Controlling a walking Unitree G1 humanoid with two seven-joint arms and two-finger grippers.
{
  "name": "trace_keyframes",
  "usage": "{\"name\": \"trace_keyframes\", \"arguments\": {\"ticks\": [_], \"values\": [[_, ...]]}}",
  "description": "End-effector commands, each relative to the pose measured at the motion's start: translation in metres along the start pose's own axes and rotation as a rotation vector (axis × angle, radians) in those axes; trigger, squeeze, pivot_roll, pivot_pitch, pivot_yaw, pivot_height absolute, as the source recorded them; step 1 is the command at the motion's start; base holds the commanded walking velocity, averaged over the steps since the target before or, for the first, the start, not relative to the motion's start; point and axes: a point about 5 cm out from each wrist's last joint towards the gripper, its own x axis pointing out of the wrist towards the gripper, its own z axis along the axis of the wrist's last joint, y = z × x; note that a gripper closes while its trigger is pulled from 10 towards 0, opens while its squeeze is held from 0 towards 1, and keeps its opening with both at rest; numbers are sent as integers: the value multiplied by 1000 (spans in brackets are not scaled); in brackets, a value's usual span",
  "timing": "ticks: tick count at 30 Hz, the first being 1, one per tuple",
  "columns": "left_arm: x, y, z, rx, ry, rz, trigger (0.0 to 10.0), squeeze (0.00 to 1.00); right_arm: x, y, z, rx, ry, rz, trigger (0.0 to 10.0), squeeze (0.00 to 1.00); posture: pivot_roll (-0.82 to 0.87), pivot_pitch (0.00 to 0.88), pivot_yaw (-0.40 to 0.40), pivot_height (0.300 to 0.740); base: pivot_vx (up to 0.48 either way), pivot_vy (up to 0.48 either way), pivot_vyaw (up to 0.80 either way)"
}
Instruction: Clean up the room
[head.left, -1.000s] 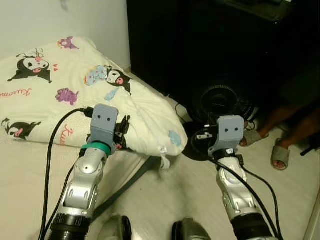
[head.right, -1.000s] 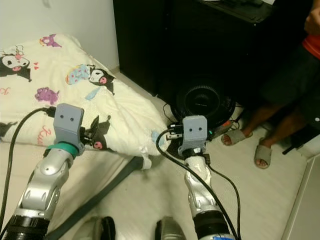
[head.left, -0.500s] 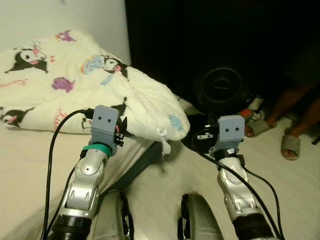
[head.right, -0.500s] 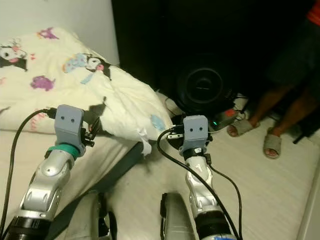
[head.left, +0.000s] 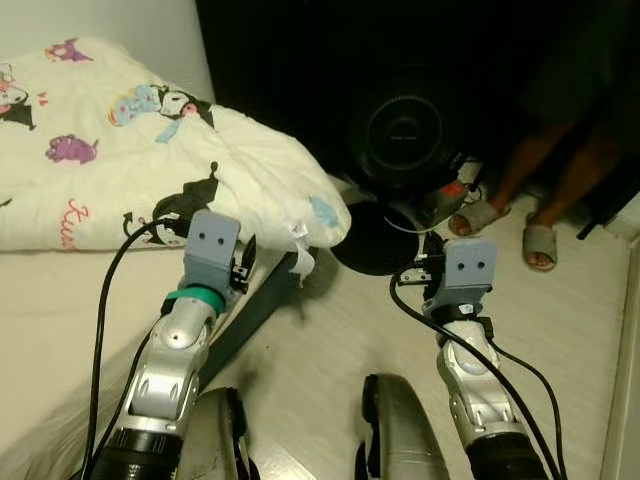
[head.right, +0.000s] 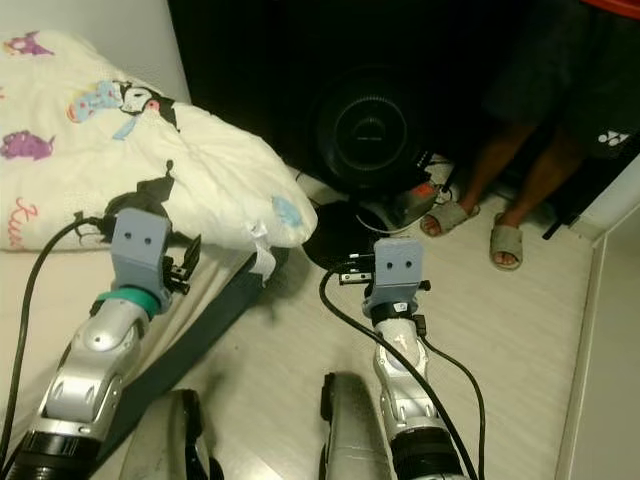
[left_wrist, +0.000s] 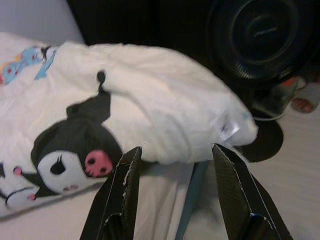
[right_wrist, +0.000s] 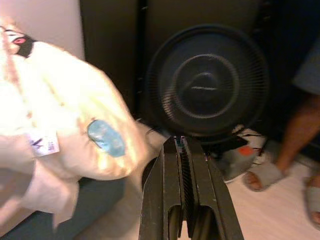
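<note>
Nearest the camera, the robot's two silver arms reach forward over a pale floor (head.left: 330, 350), their lower ends cut off by the frame edge. The left gripper (left_wrist: 175, 200) holds its two black fingers spread wide apart with nothing between them. The right gripper (right_wrist: 182, 195) has its fingers pressed flat together, empty.

Just beyond the parted left jaws lies the quilt (left_wrist: 150, 110), a cream, puffy bundle printed with cartoon characters (a black-eared figure with a pink nose sits closest to the left finger). It rests on a pale mattress (head.left: 50, 320), apart from the fingertips. Its long axis runs from the wall side out toward the fan, and its rounded end with a small white label (left_wrist: 229, 128) points that way, overhanging the mattress edge. Its left side is cut off by the frame edge in the eye views. Under the overhang a dark grey bed frame strip (head.left: 250, 315) shows; how far it runs beneath the quilt is hidden.

Straight ahead of the closed right jaws stands a black floor fan (right_wrist: 205, 85), its round grille facing the gripper, its base (head.left: 375, 240) on the floor partly behind the right wrist camera housing. Something small with red and white parts (head.left: 445, 195) lies beside the fan; it is too dim to identify.

Farther off, a person's legs in grey slippers (head.left: 540, 240) stand by the dark cabinet (head.left: 300, 60), which is nearly lost in shadow.
</note>
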Motion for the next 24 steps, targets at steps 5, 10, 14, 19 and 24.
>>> {"name": "trace_keyframes", "arguments": {"ticks": [5, 10, 14, 19, 24], "values": [[-2, -1, -5, 1, 18, -3, 10000, 0, 0, 0, -1, 4, 7, 0, 10000, 0, -27, 94, 35, 576, 0, 0, 0], [-2, -1, -5, 0, 18, -3, 10000, 0, 0, 0, -1, 3, 6, 6, 10000, 0, -27, 94, 34, 576, 0, 0, 0], [-1, -2, -4, 0, 19, -2, 10000, 0, 0, 1, 0, 1, 3, 14, 10000, 0, -27, 98, 33, 576, 0, 0, 0], [2, -5, -2, -4, 17, 6, 10000, 0, 2, 3, 1, 4, -2, 26, 10000, 0, -23, 108, 27, 576, 0, 0, 0], [11, -12, 4, -10, 6, 16, 10000, 0, 6, 10, 3, 0, -3, 59, 10000, 0, -21, 130, 16, 571, 0, 0, 0]]}}
